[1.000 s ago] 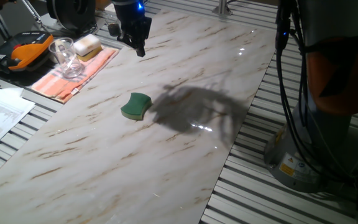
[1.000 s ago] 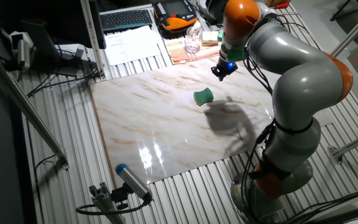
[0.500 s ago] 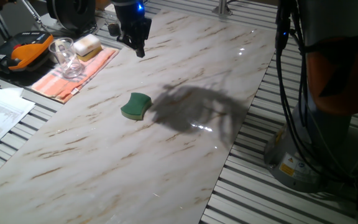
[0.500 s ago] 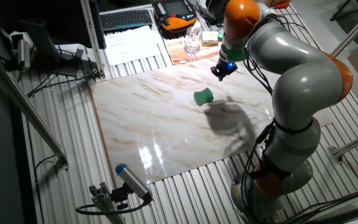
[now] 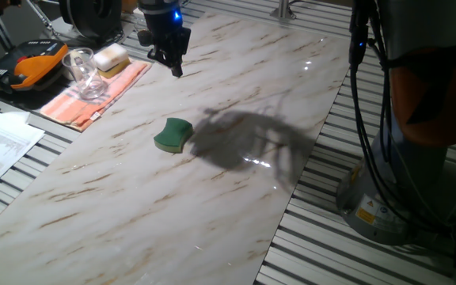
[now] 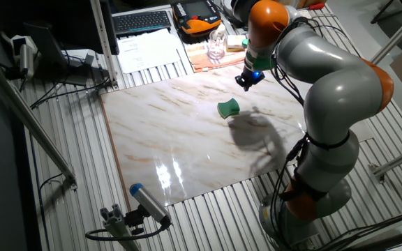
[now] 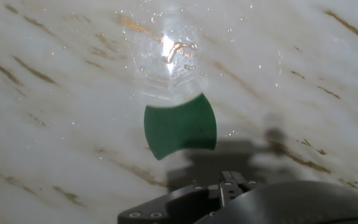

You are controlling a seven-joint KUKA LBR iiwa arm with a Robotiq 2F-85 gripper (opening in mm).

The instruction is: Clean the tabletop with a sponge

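We take the sponge (image 5: 173,134) as our landmark, going left to right in one fixed view; to its left, off the slab, lie an orange striped cloth (image 5: 95,93) with a clear glass (image 5: 83,73) and a pale yellow sponge block (image 5: 111,56) on it; the sponge itself rests flat on the table (image 5: 236,198), a glossy marble-look top with thin brown veins; it is green, wavy-edged, pinched at the waist. Beyond the sponge, well above it, hangs the gripper (image 5: 174,63); the jaws carry nothing, and they stand fully shut. We judge the reach-and-grasp step is in hand; next we must descend squarely over the sponge's waist.
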